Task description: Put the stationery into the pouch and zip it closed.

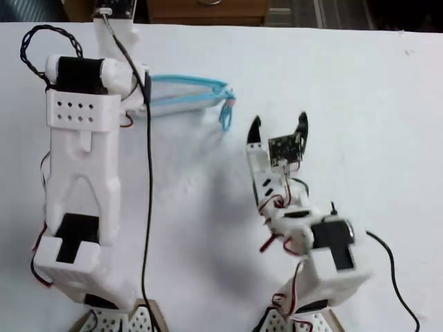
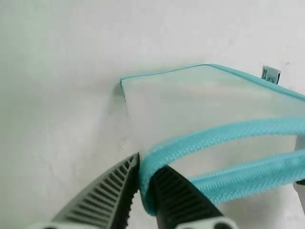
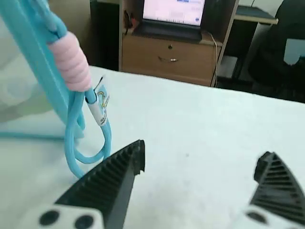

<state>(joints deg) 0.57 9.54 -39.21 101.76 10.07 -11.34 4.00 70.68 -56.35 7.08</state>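
Note:
A clear pouch [image 1: 181,95] with a light-blue zipper lies on the white table, toward the back. Its blue loop strap [image 1: 225,115] hangs off the end nearest the centre. My left gripper [image 2: 141,183] is shut on the pouch's zipper edge [image 2: 157,160] at the opposite end, under the left arm [image 1: 83,152]. The pouch body [image 2: 200,100] looks transparent. My right gripper [image 1: 277,130] stands open just right of the strap, with nothing between its fingers. The wrist view shows the strap [image 3: 88,138], a pink zipper pull [image 3: 71,59] and the open gripper [image 3: 202,162].
White tabletop [image 1: 360,104] stretches to the right and front. Black cables [image 1: 147,207] run along the left arm. Beyond the table's far edge stand a wooden cabinet [image 3: 167,57] and a laptop [image 3: 174,14].

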